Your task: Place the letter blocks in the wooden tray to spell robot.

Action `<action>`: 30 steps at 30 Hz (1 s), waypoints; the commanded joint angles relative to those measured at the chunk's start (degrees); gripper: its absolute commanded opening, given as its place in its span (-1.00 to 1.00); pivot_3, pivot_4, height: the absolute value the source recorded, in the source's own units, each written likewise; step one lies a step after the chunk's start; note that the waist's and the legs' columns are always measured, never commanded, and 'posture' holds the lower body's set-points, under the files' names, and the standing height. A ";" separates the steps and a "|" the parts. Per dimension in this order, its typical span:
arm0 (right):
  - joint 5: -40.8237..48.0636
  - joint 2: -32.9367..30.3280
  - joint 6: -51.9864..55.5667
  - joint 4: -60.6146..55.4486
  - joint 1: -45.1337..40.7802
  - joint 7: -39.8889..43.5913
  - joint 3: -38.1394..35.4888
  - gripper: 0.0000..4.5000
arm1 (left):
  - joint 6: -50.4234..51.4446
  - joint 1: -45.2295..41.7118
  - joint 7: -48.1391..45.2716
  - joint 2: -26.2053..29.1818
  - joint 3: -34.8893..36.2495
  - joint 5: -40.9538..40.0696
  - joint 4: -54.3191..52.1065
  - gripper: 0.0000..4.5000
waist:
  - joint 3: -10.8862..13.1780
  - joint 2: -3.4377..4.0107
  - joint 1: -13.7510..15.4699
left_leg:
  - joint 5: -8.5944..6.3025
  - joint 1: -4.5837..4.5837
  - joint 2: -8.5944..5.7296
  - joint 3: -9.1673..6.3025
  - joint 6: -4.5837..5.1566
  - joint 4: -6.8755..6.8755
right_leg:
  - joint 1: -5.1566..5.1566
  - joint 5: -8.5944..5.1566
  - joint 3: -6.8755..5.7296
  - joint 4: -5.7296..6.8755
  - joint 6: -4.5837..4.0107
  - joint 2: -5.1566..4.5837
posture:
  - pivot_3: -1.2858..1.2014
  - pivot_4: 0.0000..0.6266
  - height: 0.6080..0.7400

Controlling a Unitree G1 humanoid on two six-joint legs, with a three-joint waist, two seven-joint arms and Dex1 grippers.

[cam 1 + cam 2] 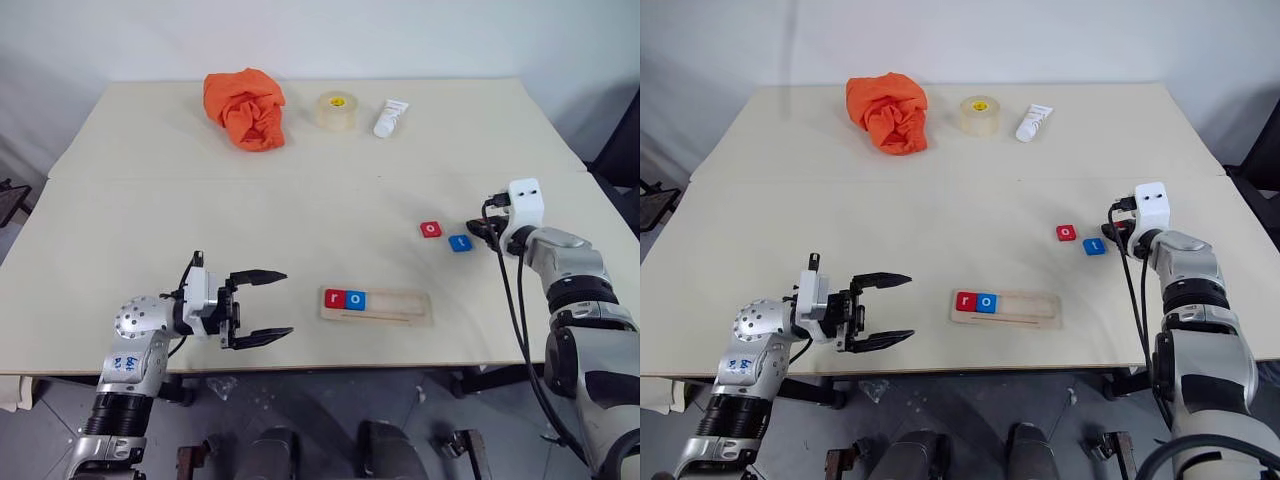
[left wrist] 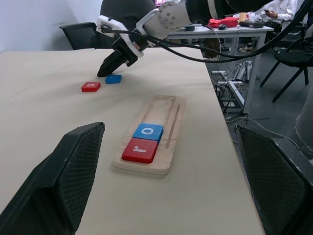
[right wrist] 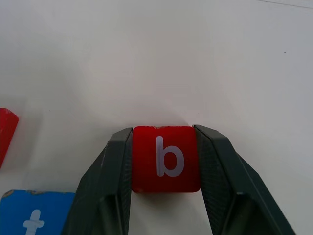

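Between the right gripper (image 3: 164, 161) fingers sits the red b block (image 3: 166, 159), both pads touching its sides, right of the wooden tray (image 1: 376, 305). Left gripper (image 1: 268, 307) hangs wide open and empty, left of the tray, pointing toward it.

The wooden tray (image 2: 164, 147) holds a red r block (image 2: 140, 150) touching a blue o block (image 2: 148, 131); beyond, the right gripper (image 2: 108, 71) reaches down just beside a blue block (image 2: 113, 79) and a red block (image 2: 91, 86)
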 commanded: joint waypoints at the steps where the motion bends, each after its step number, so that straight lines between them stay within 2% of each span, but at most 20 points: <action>1: 1.65 -1.68 3.98 -10.70 3.43 -1.56 -2.42 -0.36 | -1.68 -2.38 -2.71 0.71 0.42 -0.94 2.60 1.00 | 0.00 0.00 0.05 | 0.00 0.00 0.00 -0.02 0.00 -0.01 | 0.00 0.00 -0.01 0.00 0.00 0.00 | 0.03 -0.52 1.00; 5: 5.10 -1.22 15.22 -37.70 15.76 -3.89 -5.88 -0.36 | -3.22 -5.07 -5.70 0.65 0.33 -0.51 7.55 1.00 | -0.01 0.02 0.15 | 0.00 -0.02 0.01 -0.04 0.00 -0.13 | -0.05 0.00 -0.05 0.00 0.00 -0.02 | 0.03 -0.52 1.00; 10: 10.24 2.85 33.61 -73.34 33.84 -9.65 -10.00 -0.36 | -4.29 -7.62 -6.90 0.13 0.30 -0.19 10.83 1.00 | -0.01 0.02 0.30 | 0.00 -0.03 0.01 -0.04 -0.01 -0.30 | -0.13 0.00 -0.06 0.00 0.00 -0.02 | 0.03 -0.52 1.00; 13: 11.47 6.50 40.54 -85.75 39.85 -13.65 -11.50 -0.36 | -4.52 -8.42 -7.39 -0.37 0.04 -0.18 11.31 1.00 | -0.01 0.02 0.23 | -0.01 -0.02 0.02 -0.05 -0.03 -0.30 | -0.11 0.00 -0.05 0.00 0.00 0.00 | 0.03 -0.52 1.00; 16: 10.57 10.71 43.38 -96.99 47.30 -17.58 -9.82 -0.36 | -4.07 -8.94 -8.09 -0.76 -0.40 -0.32 11.33 1.00 | -0.02 0.02 0.29 | 0.01 0.00 -0.06 0.04 0.01 -0.28 | -0.12 0.00 0.03 0.00 0.01 -0.03 | 0.03 -0.52 1.00; 20: 10.63 14.83 45.80 -102.16 51.96 -20.38 -9.31 -0.36 | -3.39 -9.05 -8.31 -1.08 -0.87 -0.28 10.85 1.00 | -0.01 0.03 0.29 | 0.01 0.04 -0.03 -0.01 0.00 -0.31 | -0.11 0.00 0.04 0.04 0.01 0.01 | 0.03 -0.52 1.00; 30: 12.36 18.39 48.47 -102.95 52.09 -21.52 -8.59 -0.36 | -3.33 -8.64 -7.40 -1.35 -1.25 -0.06 10.24 1.00 | -0.01 0.02 0.20 | 0.03 0.06 -0.05 0.00 0.04 -0.37 | -0.14 0.02 0.11 0.04 0.03 0.04 | 0.03 -0.52 1.00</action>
